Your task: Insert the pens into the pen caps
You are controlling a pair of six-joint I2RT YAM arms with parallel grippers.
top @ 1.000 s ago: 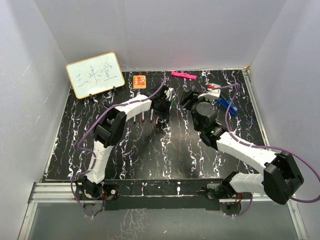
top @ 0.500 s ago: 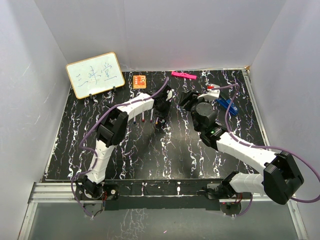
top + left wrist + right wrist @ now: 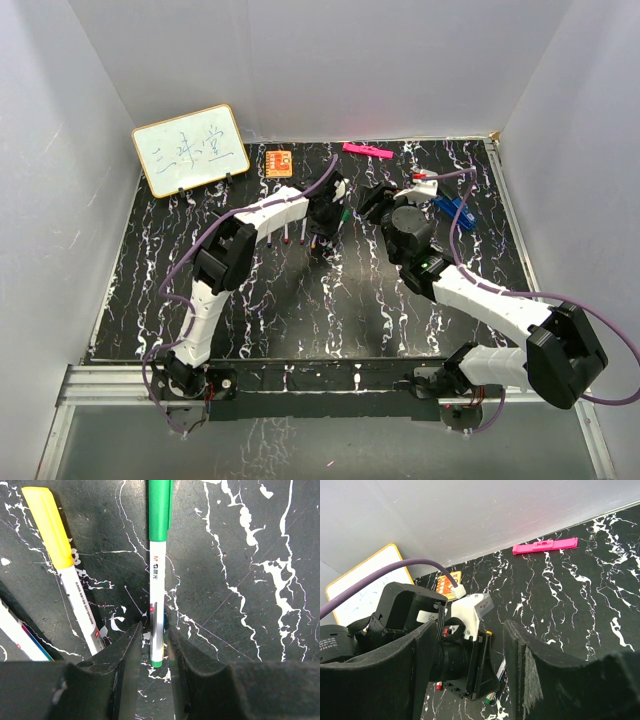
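In the left wrist view a white pen [image 3: 156, 605] with a green cap [image 3: 160, 510] on it lies on the black marbled table. My left gripper [image 3: 154, 630] straddles the pen's tail, jaws narrowly apart with thin gaps on both sides. A yellow-capped pen [image 3: 65, 575] lies to its left, and another pen [image 3: 17, 635] shows at the lower left. From above, my left gripper [image 3: 330, 215] is at the table's middle back, with pens [image 3: 295, 235] beside it. My right gripper [image 3: 375, 200] hovers open and empty just to its right, and shows the same in its own view [image 3: 470, 630].
A whiteboard [image 3: 190, 150] stands at the back left, with an orange card [image 3: 279, 162] beside it. A flat pink bar [image 3: 366, 150] lies by the back wall. A blue object [image 3: 452, 207] lies at the back right. White walls enclose the table.
My left gripper and the green-capped pen have barely moved. The right arm has barely moved.
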